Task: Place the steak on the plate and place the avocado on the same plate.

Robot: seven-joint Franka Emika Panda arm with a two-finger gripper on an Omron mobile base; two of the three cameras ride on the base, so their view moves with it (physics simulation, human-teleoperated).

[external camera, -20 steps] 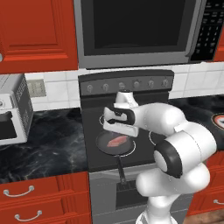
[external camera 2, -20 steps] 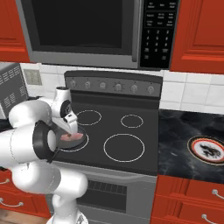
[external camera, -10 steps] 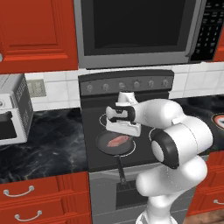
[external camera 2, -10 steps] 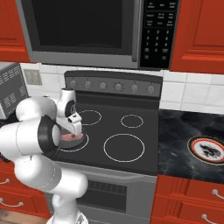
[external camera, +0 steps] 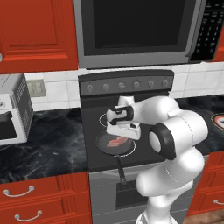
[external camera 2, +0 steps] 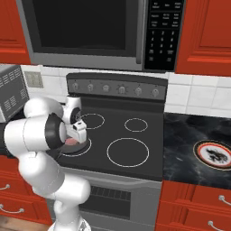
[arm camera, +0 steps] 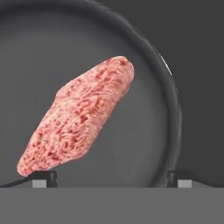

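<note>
Over the frying pan (external camera: 115,145) on the stove's front-left burner, your gripper (external camera: 124,130) has dropped closer with fingers spread wide, gripping nothing, steak (arm camera: 78,117) still in the pan, plate (external camera 2: 214,154) well off right.

This place is a home kitchen. A black stove (external camera 2: 122,140) with white ring burners and a row of knobs (external camera 2: 122,89) on its back panel stands under the open jaws. A black microwave (external camera: 135,30) with a keypad hangs high above the jaws, between red wooden cabinets (external camera: 37,35). Dark marble counters (external camera: 48,146) lie on both sides of the jaws, with red drawers (external camera: 39,199) and metal handles below. White wall tiles (external camera 2: 189,97) run behind the jaws. A frying pan (external camera: 116,146) with a steak (arm camera: 78,131) lies just under the jaws, and a plate (external camera 2: 213,154) rests on the counter far to their right.
</note>
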